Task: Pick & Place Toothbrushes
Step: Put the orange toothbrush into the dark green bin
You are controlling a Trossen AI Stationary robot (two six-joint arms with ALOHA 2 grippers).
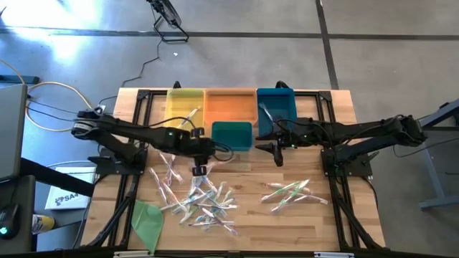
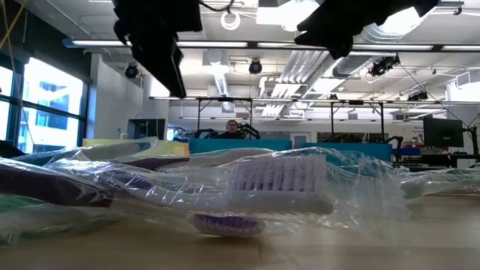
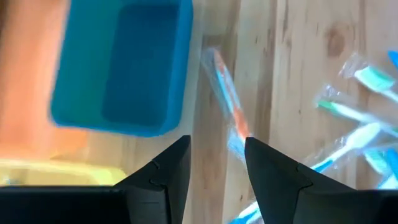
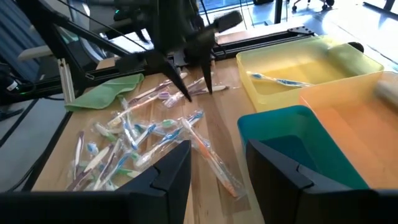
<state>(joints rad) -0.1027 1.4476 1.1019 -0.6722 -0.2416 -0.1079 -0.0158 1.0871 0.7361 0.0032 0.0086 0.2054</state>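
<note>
- Most of the toothbrushes (image 1: pixel 197 201) are lying loose in clear wrappers on the wooden table (image 1: pixel 315 222), in a big heap toward the left arm's side, with a smaller bunch (image 1: pixel 290 192) sitting well apart nearer the right arm
- One toothbrush (image 4: pixel 273 79) is already lying in the yellow bin (image 1: pixel 185 109); the orange bin (image 1: pixel 231 106) is looking bare, and the blue bin (image 1: pixel 276 107) is holding one toothbrush, so I am judging the sorting as only just begun, with nearly everything left to move
- The left gripper (image 1: pixel 199 169) is hanging over the far edge of the heap, just in front of the small teal bin (image 1: pixel 232 135); its fingers (image 3: pixel 277 177) are standing partly apart with nothing between them, an orange-handled toothbrush (image 3: pixel 227 93) lying on the wood just beyond them
- The right gripper (image 1: pixel 278 152) is waiting above the table beside the small teal bin, its fingers (image 4: pixel 280 177) also partly parted and empty
- The high view is giving the whole layout at once: both piles, the row of bins and a green cloth (image 1: pixel 149 221) at the table's front left
- The right wrist view is also showing the brush inside the yellow bin and the left gripper's finger tips poised just over the pile
- The low view is showing one wrapped brush head (image 2: pixel 277 184) up close, plus a person seated far off in the room, but not which bin holds anything
</note>
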